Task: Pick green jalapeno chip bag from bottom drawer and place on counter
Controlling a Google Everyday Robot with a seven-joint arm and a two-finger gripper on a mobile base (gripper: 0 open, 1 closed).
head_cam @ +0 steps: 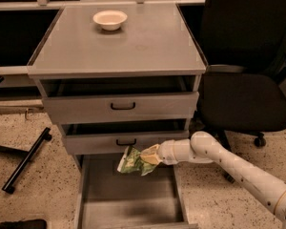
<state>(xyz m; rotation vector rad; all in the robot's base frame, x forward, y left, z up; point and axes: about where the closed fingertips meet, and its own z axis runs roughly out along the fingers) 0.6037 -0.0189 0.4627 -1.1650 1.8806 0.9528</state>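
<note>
The green jalapeno chip bag (131, 161) hangs crumpled from my gripper (145, 156), which is shut on it. The gripper holds the bag above the open bottom drawer (128, 199), just in front of the middle drawer's front panel. My white arm reaches in from the lower right. The counter (133, 44) is the flat grey top of the cabinet, well above the gripper.
A cream bowl (110, 19) sits at the back of the counter. The two upper drawers (121, 106) with black handles are slightly open. A black office chair (243, 89) stands right of the cabinet. A black bar (26, 159) lies on the floor at left.
</note>
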